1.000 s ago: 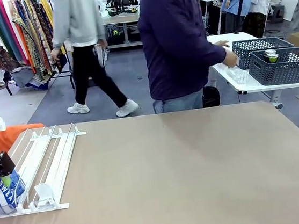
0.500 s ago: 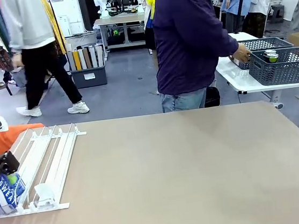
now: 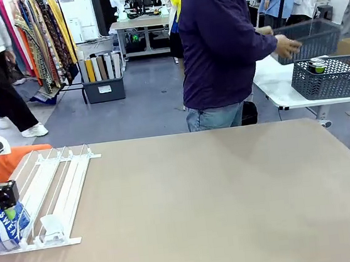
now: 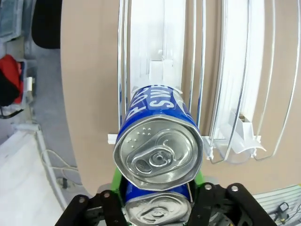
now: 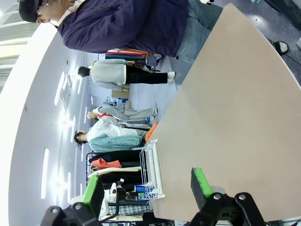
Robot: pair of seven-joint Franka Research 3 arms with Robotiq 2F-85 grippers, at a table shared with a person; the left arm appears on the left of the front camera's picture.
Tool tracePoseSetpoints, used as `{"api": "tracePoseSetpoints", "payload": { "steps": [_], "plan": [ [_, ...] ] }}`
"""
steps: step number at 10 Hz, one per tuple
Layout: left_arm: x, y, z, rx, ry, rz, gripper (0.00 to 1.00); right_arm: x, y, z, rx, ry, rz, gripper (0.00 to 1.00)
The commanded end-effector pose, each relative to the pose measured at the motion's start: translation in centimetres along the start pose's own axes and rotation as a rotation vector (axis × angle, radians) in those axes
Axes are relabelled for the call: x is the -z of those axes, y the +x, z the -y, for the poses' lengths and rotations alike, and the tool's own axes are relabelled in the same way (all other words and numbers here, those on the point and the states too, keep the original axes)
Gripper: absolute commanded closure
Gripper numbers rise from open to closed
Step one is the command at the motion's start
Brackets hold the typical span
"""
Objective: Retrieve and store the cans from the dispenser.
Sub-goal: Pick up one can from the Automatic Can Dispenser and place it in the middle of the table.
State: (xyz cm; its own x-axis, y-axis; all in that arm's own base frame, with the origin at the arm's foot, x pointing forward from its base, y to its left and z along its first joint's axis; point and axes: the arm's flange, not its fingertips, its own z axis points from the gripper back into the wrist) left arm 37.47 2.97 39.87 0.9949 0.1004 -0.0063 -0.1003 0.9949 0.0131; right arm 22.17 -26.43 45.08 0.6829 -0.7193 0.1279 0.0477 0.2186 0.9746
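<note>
Tan tabletop (image 3: 221, 201) with the dispenser (image 3: 67, 181) lying flat at the robot's near-left corner, rails running away from the robot. blue can (image 3: 7, 227) sits at the near end of the leftmost lane, slightly tilted, silver top up, white lettering on its side. left gripper (image 4: 157, 182) is on it: the wrist view shows green pads (image 4: 115, 181) tight against both sides of the can, so the jaws are clamped on the blue can. Can't tell whether its base rests on the rails. A second silver top shows right under the first at the bottom edge of that view; can't tell if it's another can or a reflection. white pusher block (image 3: 52, 228) sits at the near end of a lane further right. right gripper (image 5: 146, 188) hangs above the table, well apart from the dispenser, released, pads spread wide. person (image 3: 222, 43) in a dark jacket stands at the far side, turned toward a white side table (image 3: 277, 87), holding one grey basket (image 3: 310, 36) lifted. second grey basket (image 3: 334, 81) rests on that table with small cans inside, too small to read
</note>
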Motion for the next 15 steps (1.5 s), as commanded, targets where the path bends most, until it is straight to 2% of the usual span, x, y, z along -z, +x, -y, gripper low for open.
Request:
{"api": "tracePoseSetpoints", "payload": {
  "steps": [1, 5, 7, 9, 11, 14, 15],
  "plan": [
    [3.0, -5.0, -0.3, 0.009, 0.012, -0.017, 1.0, -0.1, 0.2, -0.1, -0.028, 0.005, -0.002, 0.0],
    [3.1, -5.0, -0.3, 0.0, 0.008, -0.007, 1.0, -0.1, 0.2, -0.1, -0.028, 0.005, -0.002, 0.0],
    [1.6, -5.2, -0.7, -0.017, -0.003, 0.014, 1.0, -0.1, 0.2, -0.1, -0.028, 0.005, -0.002, 0.0],
    [-3.4, -5.5, -1.8, -0.043, -0.027, 0.035, 1.0, -0.1, 0.2, -0.1, -0.028, 0.005, -0.002, 0.0],
    [-10.7, -6.0, -3.6, -0.078, -0.088, 0.09, 1.0, -0.1, 0.2, -0.1, -0.028, 0.005, -0.002, 0.0],
    [-20.0, -7.3, -5.6, -0.049, -0.061, 0.085, 1.0, -0.1, 0.2, -0.1, -0.028, 0.005, -0.002, 0.0],
    [-22.3, -6.9, -6.2, -0.084, -0.047, 0.108, 1.0, -0.1, 0.2, -0.1, -0.028, 0.005, -0.002, 0.0]
  ]
}}
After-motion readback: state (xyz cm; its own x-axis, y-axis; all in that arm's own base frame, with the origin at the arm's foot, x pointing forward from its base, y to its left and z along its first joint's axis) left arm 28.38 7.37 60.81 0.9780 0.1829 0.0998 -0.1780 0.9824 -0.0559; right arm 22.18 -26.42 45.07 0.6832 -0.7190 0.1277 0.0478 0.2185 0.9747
